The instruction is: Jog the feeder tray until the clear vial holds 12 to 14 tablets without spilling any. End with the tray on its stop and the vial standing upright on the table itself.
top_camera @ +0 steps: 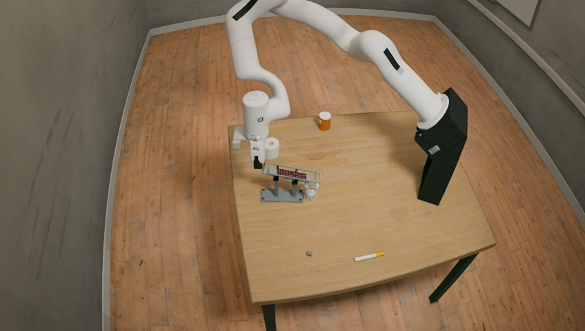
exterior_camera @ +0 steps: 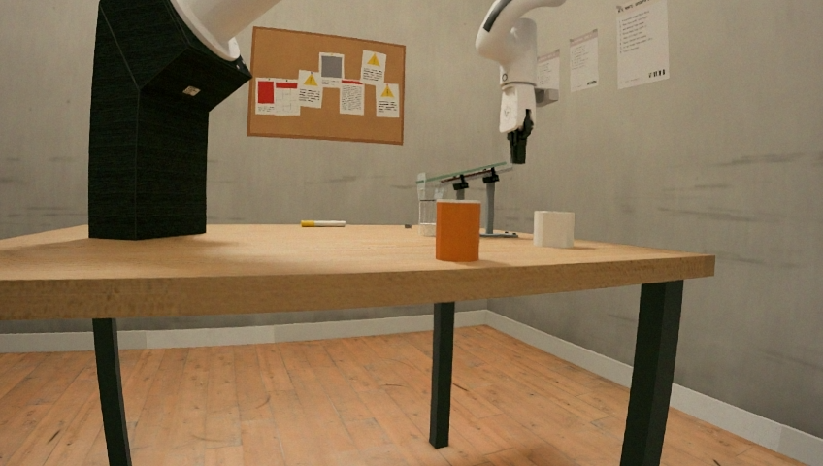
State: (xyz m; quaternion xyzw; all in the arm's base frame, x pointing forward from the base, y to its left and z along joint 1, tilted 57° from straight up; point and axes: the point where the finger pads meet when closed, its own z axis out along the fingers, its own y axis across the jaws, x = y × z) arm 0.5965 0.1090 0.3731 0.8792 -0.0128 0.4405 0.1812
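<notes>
The clear feeder tray [top_camera: 292,172] [exterior_camera: 466,175] sits tilted on two posts over a grey base [top_camera: 281,196], with a row of red tablets [top_camera: 290,172] lying in it. Its low end hangs over the clear vial [top_camera: 310,191] [exterior_camera: 427,216], which stands upright on the table. I cannot tell whether the vial holds any tablets. My gripper [top_camera: 257,165] [exterior_camera: 517,158] is shut on nothing, pointing down, right at the tray's raised end near the table's edge.
A white roll [top_camera: 271,147] [exterior_camera: 553,228] stands just behind the gripper. An orange mug is farther off. A small grey block [top_camera: 308,253] and a marker [top_camera: 368,256] [exterior_camera: 322,223] lie near the opposite edge. The black arm pedestal [top_camera: 441,147] stands on the table.
</notes>
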